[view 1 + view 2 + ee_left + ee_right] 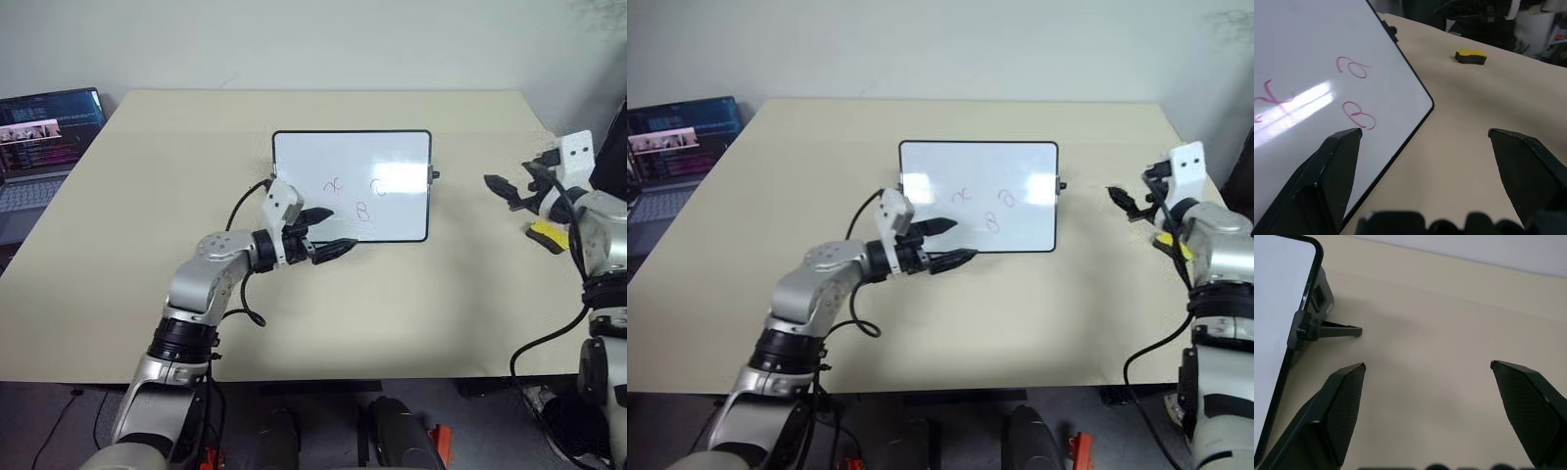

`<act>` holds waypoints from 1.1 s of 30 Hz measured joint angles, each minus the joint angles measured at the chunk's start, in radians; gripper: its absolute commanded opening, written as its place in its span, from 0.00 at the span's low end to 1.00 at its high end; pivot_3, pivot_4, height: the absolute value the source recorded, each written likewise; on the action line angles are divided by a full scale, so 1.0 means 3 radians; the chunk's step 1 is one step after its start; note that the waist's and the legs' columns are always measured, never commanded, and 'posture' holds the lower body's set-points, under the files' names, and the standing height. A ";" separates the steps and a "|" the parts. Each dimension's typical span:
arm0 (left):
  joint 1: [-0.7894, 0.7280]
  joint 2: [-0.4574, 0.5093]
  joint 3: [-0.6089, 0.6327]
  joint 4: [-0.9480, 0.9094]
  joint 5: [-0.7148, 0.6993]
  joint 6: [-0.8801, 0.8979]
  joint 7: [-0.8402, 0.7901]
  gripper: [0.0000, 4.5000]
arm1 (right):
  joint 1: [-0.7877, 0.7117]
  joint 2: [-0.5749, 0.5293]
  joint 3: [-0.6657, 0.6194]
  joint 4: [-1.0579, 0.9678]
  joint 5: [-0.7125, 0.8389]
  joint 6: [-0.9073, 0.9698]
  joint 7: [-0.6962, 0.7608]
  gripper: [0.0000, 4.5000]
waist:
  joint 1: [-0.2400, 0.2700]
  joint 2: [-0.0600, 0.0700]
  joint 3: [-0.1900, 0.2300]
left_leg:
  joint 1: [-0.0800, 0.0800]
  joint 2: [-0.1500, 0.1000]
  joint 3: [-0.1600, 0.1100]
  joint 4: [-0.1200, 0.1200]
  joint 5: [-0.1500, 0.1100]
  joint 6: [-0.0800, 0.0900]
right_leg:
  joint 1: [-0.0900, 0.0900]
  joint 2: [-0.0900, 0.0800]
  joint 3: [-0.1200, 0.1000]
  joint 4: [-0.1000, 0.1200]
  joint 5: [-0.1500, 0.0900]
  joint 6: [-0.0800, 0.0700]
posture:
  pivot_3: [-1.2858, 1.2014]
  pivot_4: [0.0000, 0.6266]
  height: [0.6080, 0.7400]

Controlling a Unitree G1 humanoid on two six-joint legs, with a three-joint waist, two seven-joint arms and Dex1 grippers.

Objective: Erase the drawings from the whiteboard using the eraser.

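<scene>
Here we see the whiteboard (pixel 352 185) propped mid-surface (pixel 294 323), its three drawings (pixel 358 194) intact. Our left tool (pixel 328 231), spread wide and empty, hovers at the board's near left corner. Our right tool (pixel 509 189), likewise wide and empty, hangs between the board and the eraser (pixel 547 235) near the surface's right edge.

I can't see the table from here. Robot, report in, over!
Both grippers open, empty: left gripper at whiteboard corner, right gripper above table. Eraser lying by right arm. Three drawings not yet wiped. Nothing blocking.
</scene>
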 measured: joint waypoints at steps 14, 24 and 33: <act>-0.0466 -0.0738 -0.0354 0.0882 0.0429 -0.0587 -0.0002 1.00 | -0.0324 -0.0433 0.0100 0.1120 -0.0310 -0.0553 0.0493 1.00 | -0.0006 0.0001 0.0000 | 0.0002 -0.0002 0.0007 0.0001 0.0000 0.0000 | 0.0001 -0.0001 0.0005 -0.0002 0.0000 0.0001 | 0.52 0.24 1.00; -0.0530 -0.0937 -0.0377 0.1043 0.0560 -0.0740 0.0036 1.00 | -0.0677 -0.0521 0.0428 0.1733 -0.0745 -0.0636 0.0633 1.00 | -0.0012 0.0002 0.0001 | 0.0004 -0.0002 0.0012 0.0001 0.0000 0.0000 | 0.0001 -0.0001 0.0012 -0.0002 0.0001 0.0003 | 0.52 0.24 1.00; -0.0522 -0.0926 -0.0376 0.1024 0.0565 -0.0720 0.0036 1.00 | -0.0975 -0.0531 0.0927 0.2049 -0.1361 -0.0596 0.0590 1.00 | -0.0008 0.0002 0.0001 | 0.0004 -0.0003 0.0012 0.0000 0.0000 0.0000 | 0.0001 -0.0003 0.0011 -0.0003 0.0001 0.0003 | 0.52 0.24 1.00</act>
